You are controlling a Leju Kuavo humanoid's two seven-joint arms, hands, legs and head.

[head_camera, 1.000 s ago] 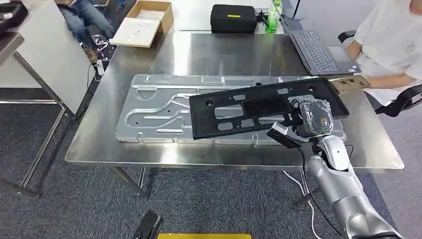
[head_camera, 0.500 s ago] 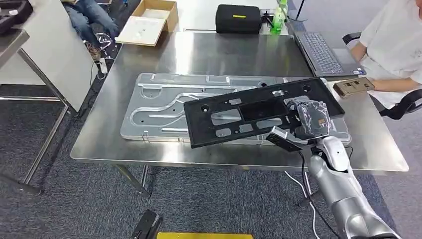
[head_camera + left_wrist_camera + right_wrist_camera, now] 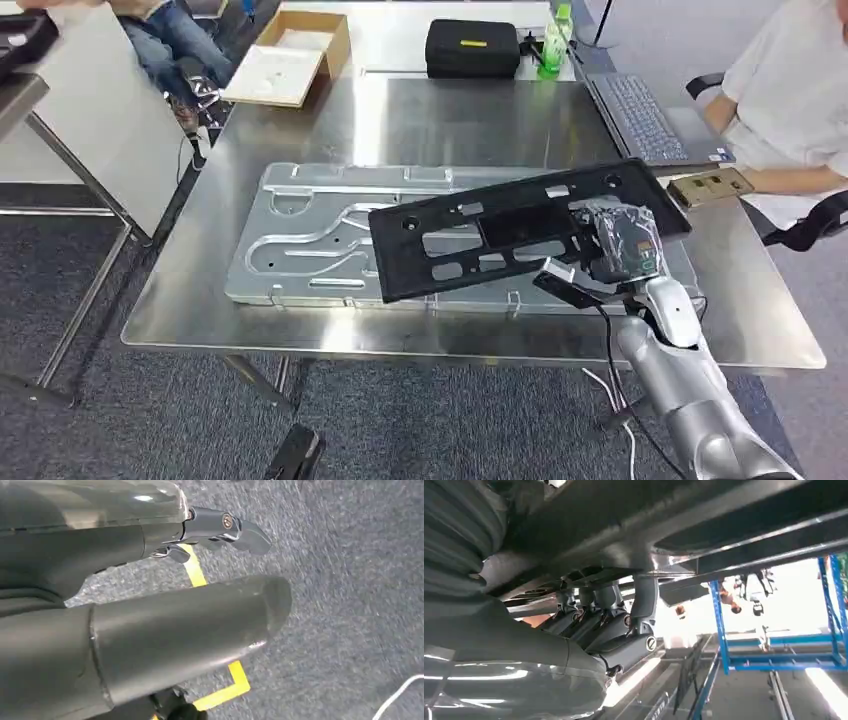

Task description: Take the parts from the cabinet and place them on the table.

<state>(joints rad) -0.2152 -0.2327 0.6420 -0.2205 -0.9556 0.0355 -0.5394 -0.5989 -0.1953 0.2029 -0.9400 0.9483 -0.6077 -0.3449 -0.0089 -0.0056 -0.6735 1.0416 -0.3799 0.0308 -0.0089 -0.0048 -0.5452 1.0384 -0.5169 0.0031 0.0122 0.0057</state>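
Steel table [image 3: 300, 320] carries one silver plate [image 3: 300, 235]. Right hand [image 3: 625, 245] grips one black panel [image 3: 470, 235], held tilted above that plate. Left hand [image 3: 150, 615] hangs over carpet, fingers apart, holding nothing.

There is one steel table [image 3: 300, 320], and on it lie one embossed silver metal plate [image 3: 300, 240], one laptop [image 3: 640, 115] and one small tan perforated piece [image 3: 712, 186]. Farther back are one open cardboard box [image 3: 290, 55], one black case [image 3: 470, 47] and one green bottle [image 3: 552, 40]. One person in white [image 3: 790, 100] sits at the table's right side.
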